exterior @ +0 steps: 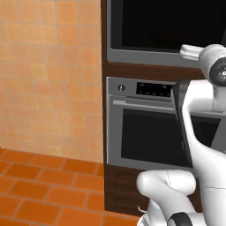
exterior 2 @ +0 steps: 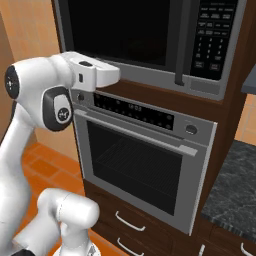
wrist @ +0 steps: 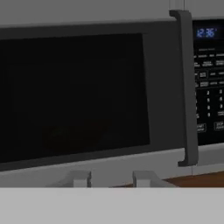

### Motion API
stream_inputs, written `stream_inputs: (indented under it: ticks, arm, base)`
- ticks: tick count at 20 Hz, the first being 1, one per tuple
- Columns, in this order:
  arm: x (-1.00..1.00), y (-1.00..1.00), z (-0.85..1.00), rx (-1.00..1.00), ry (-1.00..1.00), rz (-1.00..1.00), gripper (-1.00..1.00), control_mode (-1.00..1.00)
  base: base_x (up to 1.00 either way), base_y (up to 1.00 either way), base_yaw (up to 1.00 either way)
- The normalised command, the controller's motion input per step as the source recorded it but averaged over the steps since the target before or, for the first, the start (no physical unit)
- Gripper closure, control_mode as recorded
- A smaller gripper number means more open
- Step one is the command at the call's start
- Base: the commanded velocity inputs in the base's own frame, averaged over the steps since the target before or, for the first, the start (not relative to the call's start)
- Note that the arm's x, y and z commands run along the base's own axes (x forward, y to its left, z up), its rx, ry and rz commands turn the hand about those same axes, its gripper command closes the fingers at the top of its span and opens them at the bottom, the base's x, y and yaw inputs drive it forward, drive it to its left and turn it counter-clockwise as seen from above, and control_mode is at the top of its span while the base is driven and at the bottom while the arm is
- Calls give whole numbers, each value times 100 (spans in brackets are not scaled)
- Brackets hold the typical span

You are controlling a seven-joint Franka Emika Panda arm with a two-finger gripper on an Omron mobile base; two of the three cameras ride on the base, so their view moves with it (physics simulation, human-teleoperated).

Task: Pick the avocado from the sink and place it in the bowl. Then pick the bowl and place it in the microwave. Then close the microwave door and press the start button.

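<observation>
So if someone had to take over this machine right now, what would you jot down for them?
Pincer: empty, fingers apart, facing the microwave front from close by.
Microwave door: shut, with its bar handle beside the keypad. The dark glass hides whatever is inside, so bowl and avocado can't be confirmed.
Oven below: closed.
Done, it seems: door closed.
Left: press the start button on the keypad.

Microwave (exterior 2: 150, 40) with matt steel frame, glossy black glass door (wrist: 78, 94), dark matt bar handle (wrist: 187, 87), brushed steel oven (exterior 2: 145, 160), dark wood cabinet (exterior 2: 230, 115), speckled stone counter (exterior 2: 235, 185), orange floor tiles (exterior: 39, 185)
</observation>
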Motion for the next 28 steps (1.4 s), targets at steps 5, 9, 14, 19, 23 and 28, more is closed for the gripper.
stream_inputs:
  ticks: [5,9,14,19,23,28]
  arm:
    - [-53,-46,-4,-7,3,0,100,-100]
    - [-31,-54,0,0,-2,0,100,-100]
    - [0,-51,0,0,0,0,100,-100]
    - [10,-54,0,1,0,0,100,-100]
    - [14,-59,0,5,0,10,100,-100]
    - [22,-39,0,4,7,12,100,-100]
  base:
    - [0,0,0]
    - [0,0,0]
    - [0,0,0]
    - [0,0,0]
    - [0,0,0]
    - [0,0,0]
